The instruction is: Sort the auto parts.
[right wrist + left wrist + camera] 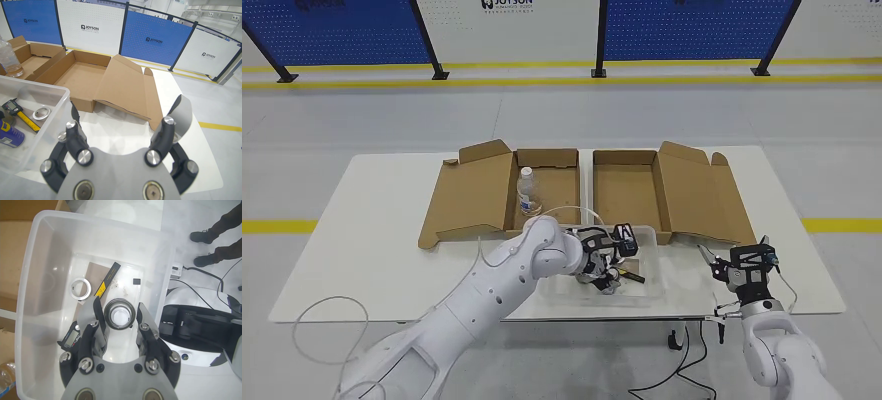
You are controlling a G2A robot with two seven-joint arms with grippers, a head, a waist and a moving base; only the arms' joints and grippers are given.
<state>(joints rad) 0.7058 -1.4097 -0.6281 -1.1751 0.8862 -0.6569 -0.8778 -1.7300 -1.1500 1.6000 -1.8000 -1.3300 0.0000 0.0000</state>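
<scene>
Clear plastic bin (pixel 98 220), smooth-walled with rounded corners, sits near the white desk's (pixel 189 144) front edge, just in front of an open cardboard box (pixel 85 75) with its flap spread flat. Inside the bin the left pincer (pixel 119 304) stands apart, straddling the round steel end of a spray can (pixel 120 318) with slim gaps either side; a machined metal ring (pixel 81 291) and digital caliper (pixel 70 339) lie nearby on the floor. Right pincer (pixel 126 102) gapes wide over bare desk beside the bin's corner, holding nothing.

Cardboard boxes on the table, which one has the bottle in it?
The box on the robot's left: a clear plastic bottle stands in it. The box beside it holds none.
</scene>
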